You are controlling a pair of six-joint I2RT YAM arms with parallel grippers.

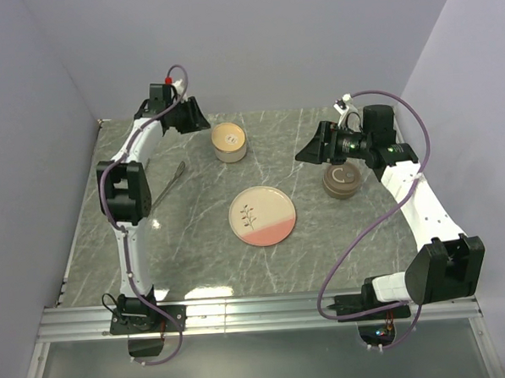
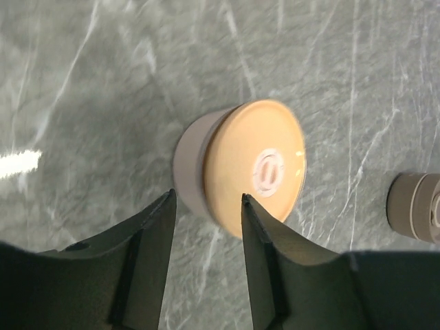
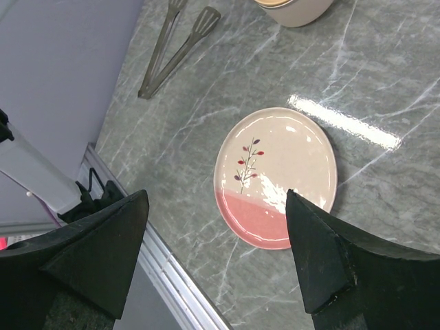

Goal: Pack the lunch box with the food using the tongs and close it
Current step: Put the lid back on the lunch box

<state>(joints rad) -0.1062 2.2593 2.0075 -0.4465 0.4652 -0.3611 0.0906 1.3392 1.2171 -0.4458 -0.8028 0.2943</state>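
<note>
**Left hand by the closed lunch box, tongs idle.** The left hand [image 2: 206, 198] hovers with its fingers apart and nothing between them. Just beyond its tips stands the round lunch box [image 2: 187, 161], with its pale orange lid [image 2: 240, 148] on. The right hand [image 3: 214, 199] is spread wide and empty. In the top view it hangs near a small brown container [image 1: 344, 182]. Below it lies the plate [image 3: 275, 155], which carries no food. No food piece shows in any view, and whether any is inside the box cannot be told. The tongs [image 3: 181, 50] lie flat on the table [image 1: 323, 244], close beside the left arm [image 1: 126, 191] and apart from both hands.

Hazards, as judged from here:
- If the lid is not fully seated, a sideways brush from the left fingers could tip it or slide the box.
- A low sweep of the left arm could push the tongs away.
- If the right hand drops, it may knock the brown container.
</note>
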